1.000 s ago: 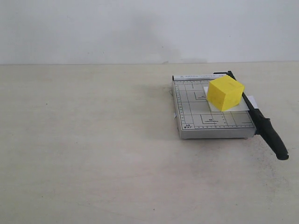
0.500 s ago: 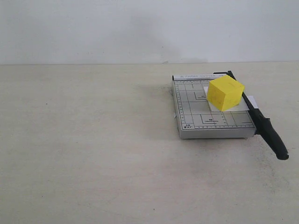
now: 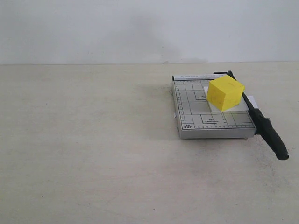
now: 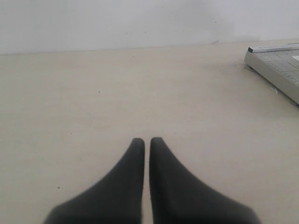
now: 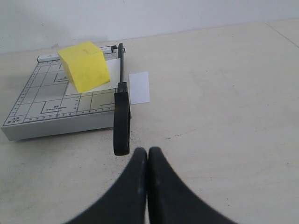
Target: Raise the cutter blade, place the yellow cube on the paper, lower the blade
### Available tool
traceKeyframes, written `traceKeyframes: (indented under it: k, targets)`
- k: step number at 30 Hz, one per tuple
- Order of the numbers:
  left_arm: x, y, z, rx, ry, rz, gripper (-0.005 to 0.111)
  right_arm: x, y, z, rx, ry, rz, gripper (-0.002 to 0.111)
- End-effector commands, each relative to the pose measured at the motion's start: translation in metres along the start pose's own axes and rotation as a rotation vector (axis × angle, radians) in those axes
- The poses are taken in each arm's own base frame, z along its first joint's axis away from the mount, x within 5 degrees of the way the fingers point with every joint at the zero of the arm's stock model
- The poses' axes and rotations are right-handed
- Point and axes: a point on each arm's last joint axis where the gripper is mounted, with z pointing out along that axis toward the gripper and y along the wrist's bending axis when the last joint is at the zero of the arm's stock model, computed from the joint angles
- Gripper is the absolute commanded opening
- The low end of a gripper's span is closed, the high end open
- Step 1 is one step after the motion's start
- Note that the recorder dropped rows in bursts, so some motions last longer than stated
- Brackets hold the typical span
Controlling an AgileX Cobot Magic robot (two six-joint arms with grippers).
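The yellow cube (image 3: 225, 93) (image 5: 84, 66) rests on the white paper (image 3: 247, 103) (image 5: 139, 87), which lies on the grey gridded cutter base (image 3: 205, 119) (image 5: 51, 109) and sticks out past its blade edge. The black cutter blade (image 3: 261, 122) (image 5: 121, 116) lies flat along that edge, its thick handle overhanging the base's front. Neither gripper shows in the exterior view. My right gripper (image 5: 147, 150) is shut and empty, just short of the handle's end. My left gripper (image 4: 146, 140) is shut and empty above bare table, far from the cutter corner (image 4: 275, 63).
The beige table (image 3: 93, 149) stretches wide to the left of and in front of the cutter. A pale wall (image 3: 140, 28) runs along the table's far edge.
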Motion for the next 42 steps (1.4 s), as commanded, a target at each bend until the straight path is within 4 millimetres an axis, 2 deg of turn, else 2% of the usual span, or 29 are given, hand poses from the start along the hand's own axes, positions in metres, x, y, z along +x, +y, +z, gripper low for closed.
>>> traceKeyframes:
  k: [1,4,9,14,42]
  targets:
    - [0.0006,0.0000,0.0001,0.001,-0.002,-0.005,0.004,-0.0008,-0.0001,-0.0004,0.002,-0.010,0.004,0.000]
    - [0.0006,0.0000,0.0001,0.001,-0.002,-0.005,0.004,-0.0005,-0.0001,-0.0004,0.002,-0.006,0.006,0.000]
    - [0.0006,0.0000,0.0001,0.001,-0.002,-0.005,0.004,0.0000,-0.0002,-0.0004,0.003,-0.001,0.153,0.000]
    - [0.0006,0.0000,0.0001,0.001,-0.002,-0.005,0.004,0.0000,-0.0015,-0.0004,0.018,-0.001,0.019,0.000]
    - [0.0004,0.0000,0.0000,0.000,-0.004,-0.005,0.004,-0.0001,-0.0015,-0.0004,0.018,-0.002,0.020,0.000]
